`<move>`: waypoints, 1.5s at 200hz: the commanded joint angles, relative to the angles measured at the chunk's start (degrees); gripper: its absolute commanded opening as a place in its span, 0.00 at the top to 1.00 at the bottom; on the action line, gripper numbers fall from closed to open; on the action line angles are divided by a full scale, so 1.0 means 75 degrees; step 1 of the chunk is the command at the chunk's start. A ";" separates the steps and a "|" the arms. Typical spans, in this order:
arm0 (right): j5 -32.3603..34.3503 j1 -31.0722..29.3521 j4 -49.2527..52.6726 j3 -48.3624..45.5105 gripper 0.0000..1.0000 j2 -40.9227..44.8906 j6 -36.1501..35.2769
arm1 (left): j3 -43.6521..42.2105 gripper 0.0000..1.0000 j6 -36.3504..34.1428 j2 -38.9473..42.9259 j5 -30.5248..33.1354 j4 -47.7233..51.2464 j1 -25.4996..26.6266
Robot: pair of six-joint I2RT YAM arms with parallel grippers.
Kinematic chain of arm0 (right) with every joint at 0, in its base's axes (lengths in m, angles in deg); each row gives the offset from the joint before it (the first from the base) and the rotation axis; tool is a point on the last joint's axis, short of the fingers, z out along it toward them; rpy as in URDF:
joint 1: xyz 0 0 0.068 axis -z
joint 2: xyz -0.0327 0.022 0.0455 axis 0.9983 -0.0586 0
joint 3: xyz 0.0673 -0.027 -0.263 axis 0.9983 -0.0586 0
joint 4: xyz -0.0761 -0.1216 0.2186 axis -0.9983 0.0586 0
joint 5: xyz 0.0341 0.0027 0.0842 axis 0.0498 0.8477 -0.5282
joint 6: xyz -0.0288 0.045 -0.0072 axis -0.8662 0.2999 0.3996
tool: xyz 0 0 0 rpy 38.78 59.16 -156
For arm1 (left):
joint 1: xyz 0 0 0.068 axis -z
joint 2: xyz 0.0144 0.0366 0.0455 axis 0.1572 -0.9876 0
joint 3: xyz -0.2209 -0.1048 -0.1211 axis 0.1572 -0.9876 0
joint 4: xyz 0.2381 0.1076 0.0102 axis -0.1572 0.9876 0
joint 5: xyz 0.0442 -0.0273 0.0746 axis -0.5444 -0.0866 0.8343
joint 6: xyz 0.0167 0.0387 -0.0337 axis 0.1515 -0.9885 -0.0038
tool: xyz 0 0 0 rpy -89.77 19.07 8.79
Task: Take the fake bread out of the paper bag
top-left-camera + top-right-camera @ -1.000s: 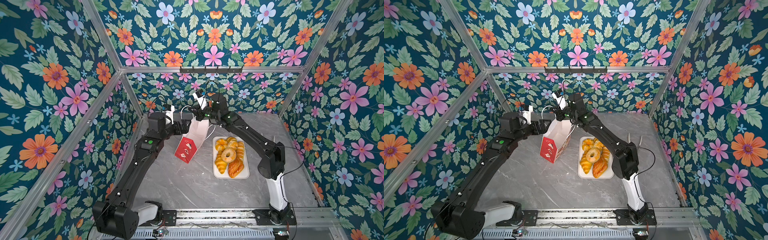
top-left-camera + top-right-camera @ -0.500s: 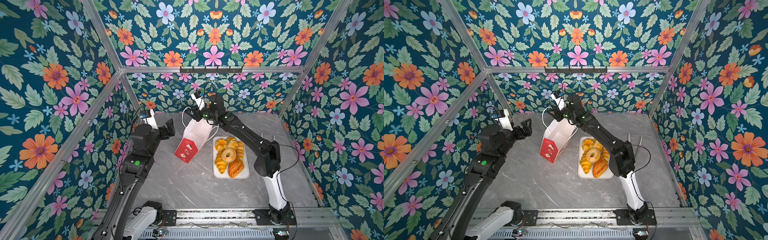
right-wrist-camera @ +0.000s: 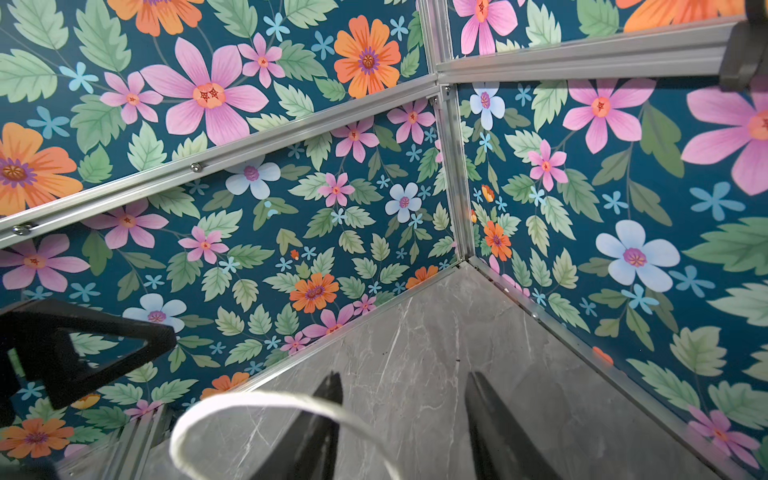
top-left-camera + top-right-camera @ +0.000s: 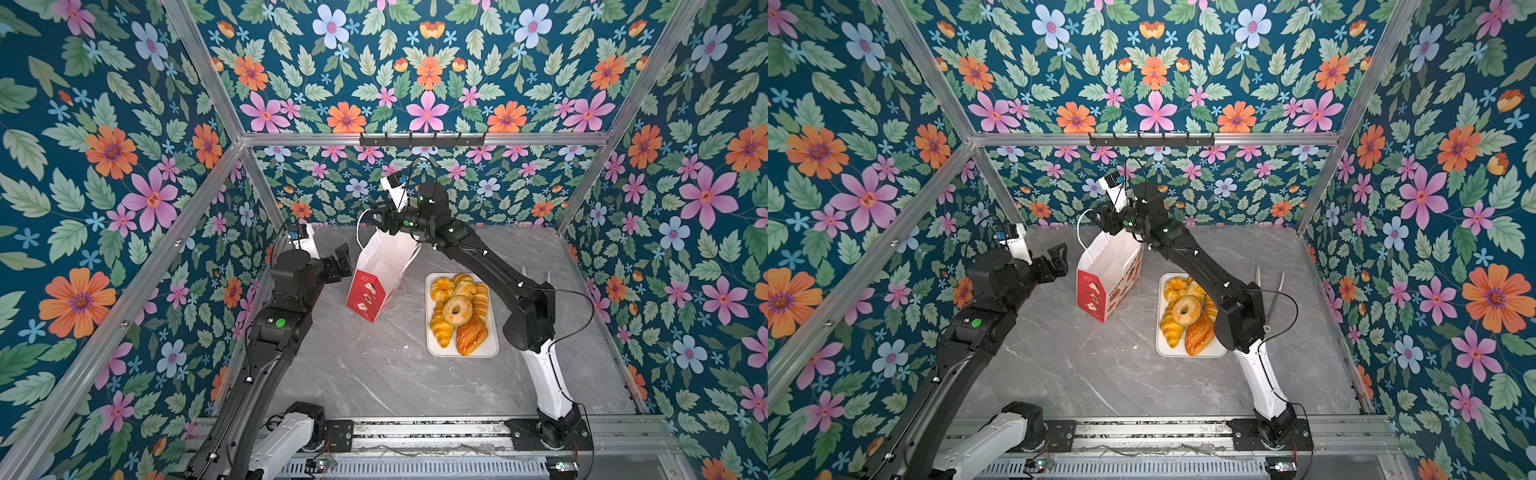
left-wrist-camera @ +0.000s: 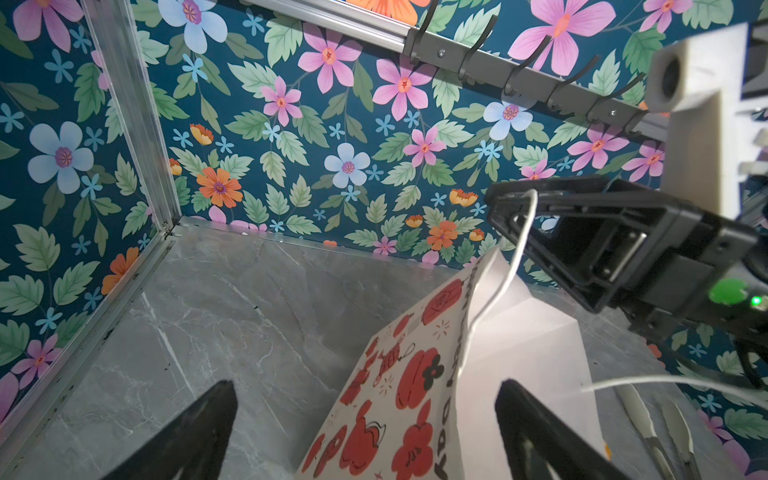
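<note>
The white paper bag (image 4: 380,276) (image 4: 1106,276) (image 5: 523,353), red at its base, leans on the marble at the back middle. Its white cord handle (image 3: 257,400) (image 5: 524,216) loops over one finger of my right gripper (image 4: 379,217) (image 4: 1100,217) (image 3: 403,388), whose jaws stand apart just above the bag's top. My left gripper (image 4: 344,261) (image 4: 1059,258) (image 5: 365,384) is wide open and sits a little left of the bag, touching nothing. The fake bread (image 4: 457,309) (image 4: 1185,313), several golden pastries, lies piled on a white tray (image 4: 494,351) to the right of the bag.
Metal tongs (image 4: 1268,291) (image 5: 648,424) lie on the marble to the right of the tray, near the right wall. A black hook rail (image 4: 422,139) runs along the back wall above the arms. Flowered walls close the table in on three sides.
My left gripper has drawn back from the bag's top to the left. My right gripper's jaws have parted where they were shut on the cord handle.
</note>
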 commanded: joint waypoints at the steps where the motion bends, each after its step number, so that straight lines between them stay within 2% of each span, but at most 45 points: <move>1: -0.0209 -0.0004 0.0792 0.0866 0.50 -0.0393 -0.0067 | -0.0029 0.00 0.0035 0.0039 -0.0108 -0.0119 -0.0011; 30: -0.0211 -0.0005 0.1017 0.1103 0.51 -0.0515 -0.0146 | -0.0076 0.00 0.0048 0.0091 -0.0098 -0.0107 -0.0022; 69: -0.0174 -0.0007 0.1761 0.2074 0.51 -0.1049 -0.0186 | -0.0197 0.00 0.0024 -0.0128 -0.0137 -0.0352 -0.0011; 103: -0.0256 -0.0005 0.1416 0.1764 0.51 -0.0941 -0.0021 | -0.0217 0.00 -0.0265 -0.0919 0.0432 -0.0715 -0.0011; 163: -0.0324 -0.0007 0.1473 0.1715 0.50 -0.0892 -0.0042 | 0.0267 0.00 -0.0272 -0.2330 0.0636 -0.1529 -0.0055; 205: -0.0387 -0.0010 0.1425 0.1341 0.49 -0.0618 -0.0146 | 0.0585 0.00 -0.0123 -0.2746 0.0723 -0.1501 -0.0096; 268: -0.0409 -0.0005 0.1186 0.0024 0.49 0.0339 -0.0414 | 0.0511 0.00 0.0003 -0.2859 0.0944 -0.1348 -0.0250; 300: -0.0359 -0.0004 0.0378 -0.1335 0.48 0.1113 -0.0487 | 0.0418 0.00 0.0022 -0.2819 0.1119 -0.1348 -0.0391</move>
